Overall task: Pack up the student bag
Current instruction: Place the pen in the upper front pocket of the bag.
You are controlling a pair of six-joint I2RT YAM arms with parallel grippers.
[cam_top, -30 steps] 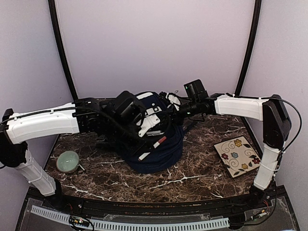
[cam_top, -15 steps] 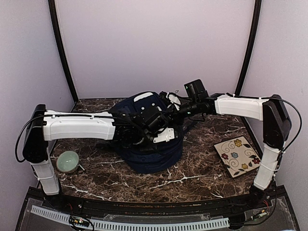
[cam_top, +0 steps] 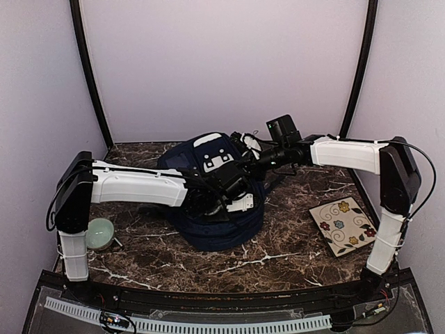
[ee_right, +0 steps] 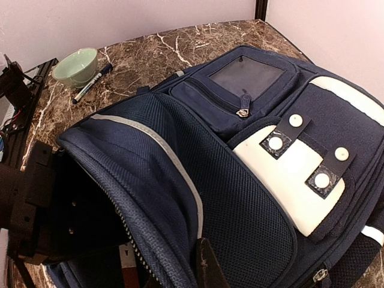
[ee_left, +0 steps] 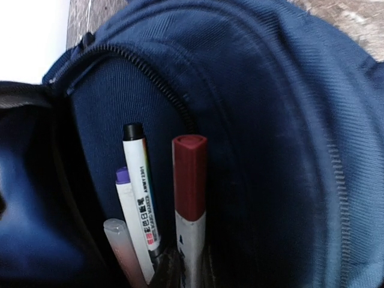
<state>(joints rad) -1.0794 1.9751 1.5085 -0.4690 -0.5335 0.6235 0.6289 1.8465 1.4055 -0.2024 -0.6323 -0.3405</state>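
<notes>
Top external view: the marble desk point(cam_top: 278, 257) carries the student bag point(cam_top: 222, 229), which lies on its back between the two arms with its mouth open.

The left arm point(cam_top: 139, 186) stands up from its base, bends at the shoulder and runs level across to the bag, its wrist dipping down into the opening. The right arm point(cam_top: 348, 154) rises at the far right, folds at the elbow and stretches level towards the bag's far rim.

The left gripper point(cam_top: 226, 202) is inside the bag; navy fabric fills most of the left wrist view. It is nearly closed, pinching the white barrel of a red-capped marker point(ee_left: 189, 180) that points ahead of it into the pocket.

The right gripper point(cam_top: 245, 152) is clamped tight on the zippered rim of the bag. The bag's white-patched front spreads out ahead and to one side of it in the right wrist view.

A flowered tile point(cam_top: 344, 226) lies well apart, nearer the right arm's base than its gripper. A green bowl point(cam_top: 97, 233) sits beside the left arm's base, far from that gripper, with a pen point(ee_right: 91, 83) touching it.

Just beside the left gripper's marker stand a black-capped marker point(ee_left: 139, 180), a purple-capped one point(ee_left: 129, 204) and a pale one point(ee_left: 120, 246).
</notes>
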